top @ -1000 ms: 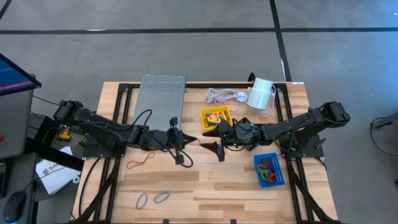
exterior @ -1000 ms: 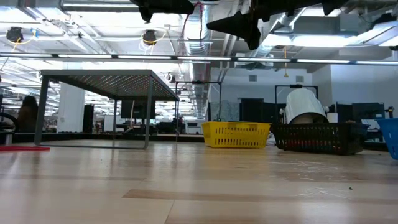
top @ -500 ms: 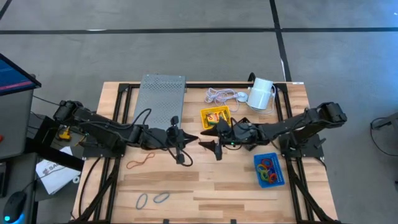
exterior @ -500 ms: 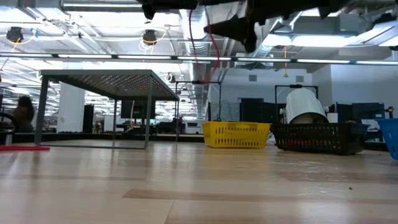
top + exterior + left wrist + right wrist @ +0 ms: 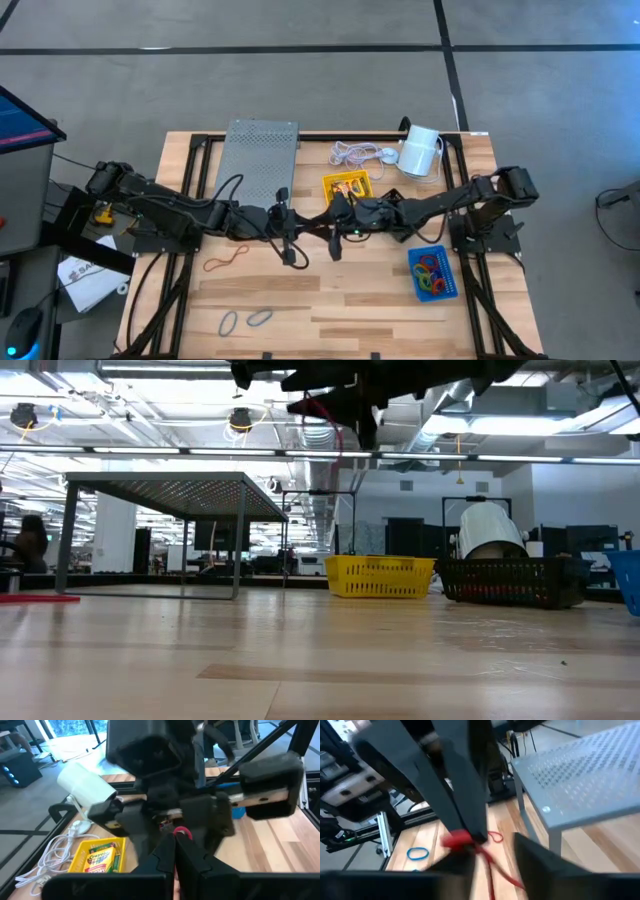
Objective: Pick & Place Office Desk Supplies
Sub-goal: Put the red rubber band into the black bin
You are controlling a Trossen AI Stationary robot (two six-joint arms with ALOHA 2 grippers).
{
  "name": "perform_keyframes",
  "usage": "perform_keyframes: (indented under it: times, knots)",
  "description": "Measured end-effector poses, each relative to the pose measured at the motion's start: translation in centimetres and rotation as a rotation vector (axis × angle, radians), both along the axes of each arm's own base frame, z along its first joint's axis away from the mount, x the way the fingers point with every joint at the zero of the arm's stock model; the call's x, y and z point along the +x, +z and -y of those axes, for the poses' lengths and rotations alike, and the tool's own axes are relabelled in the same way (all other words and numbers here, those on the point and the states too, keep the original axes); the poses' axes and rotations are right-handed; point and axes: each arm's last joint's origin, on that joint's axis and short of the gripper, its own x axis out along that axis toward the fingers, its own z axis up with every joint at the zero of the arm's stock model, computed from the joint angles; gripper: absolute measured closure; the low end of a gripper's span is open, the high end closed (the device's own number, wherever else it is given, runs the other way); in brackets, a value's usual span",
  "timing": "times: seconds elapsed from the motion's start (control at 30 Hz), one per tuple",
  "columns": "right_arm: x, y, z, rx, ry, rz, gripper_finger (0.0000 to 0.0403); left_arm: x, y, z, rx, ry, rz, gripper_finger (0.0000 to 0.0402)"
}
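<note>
My left gripper (image 5: 310, 226) hovers above the table's middle, shut on a red rubber band (image 5: 336, 428) that dangles from its tips. My right gripper (image 5: 333, 229) faces it tip to tip. Its open fingers (image 5: 535, 854) stand on either side of the band (image 5: 458, 840) and of the left fingertips; whether they touch the band I cannot tell. A yellow tray (image 5: 347, 188) holding a crayon box sits on the table just beyond them. A blue tray (image 5: 432, 272) with several bands sits near the right edge. The black mesh tray (image 5: 510, 581) shows in the low view. My left gripper pinches the red band (image 5: 181, 832) between its two shut fingertips, reaching level from the table's left. The band is lifted well clear of the table, and its free loop (image 5: 506, 876) hangs slack below the fingers.
A grey perforated stand (image 5: 257, 160) stands at the far left. A white cord (image 5: 352, 153) and a white cylinder (image 5: 420, 150) lie at the far edge. Loose bands lie on the table at left (image 5: 225, 260) and near the front edge (image 5: 229, 322), (image 5: 260, 317).
My right gripper has moved toward the table's left edge, right up to my left gripper, so that its fingers now flank the red band. The band's hanging loop has swung. My left gripper has kept still and shut.
</note>
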Motion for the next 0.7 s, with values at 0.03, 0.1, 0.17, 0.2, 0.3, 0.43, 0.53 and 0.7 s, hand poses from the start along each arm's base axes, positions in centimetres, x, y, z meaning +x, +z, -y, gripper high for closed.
perform_keyframes:
  times: [0.03, 0.1, 0.17, 0.2, 0.3, 0.43, 0.53, 0.7]
  knots:
    - [0.0, 0.06, 0.0, -0.015, 0.004, 0.002, 0.0327, -0.01, -0.04, 0.01, 0.0, -0.003, -0.004, 0.0401]
    - [-0.08, 0.1, -0.05, -0.063, 0.018, -0.004, 0.0382, -0.01, -0.07, 0.02, -0.002, -0.009, -0.007, 0.0401]
    - [-0.22, 0.38, -0.09, -0.061, 0.021, 0.005, 0.0391, 0.0, -0.03, 0.03, -0.007, -0.008, -0.003, 0.0401]
    - [-0.23, 0.49, -0.08, -0.057, 0.025, 0.009, 0.0396, 0.0, 0.0, 0.03, -0.008, -0.008, -0.001, 0.0401]
    - [-0.35, 0.53, -0.11, -0.059, 0.042, -0.001, 0.04, 0.02, 0.05, 0.04, -0.007, -0.01, 0.002, 0.039]
    - [-0.41, 0.32, -0.11, -0.061, 0.046, -0.024, 0.0401, 0.04, 0.09, 0.05, 0.01, -0.019, 0.004, 0.0353]
    - [-0.42, 0.34, -0.11, -0.065, 0.047, -0.024, 0.0401, 0.05, 0.14, 0.05, 0.01, -0.019, 0.008, 0.0314]
    - [-0.47, 0.13, 0.01, -0.073, 0.047, -0.046, 0.0402, -0.36, 0.46, 0.36, 0.006, -0.035, 0.015, 0.0251]
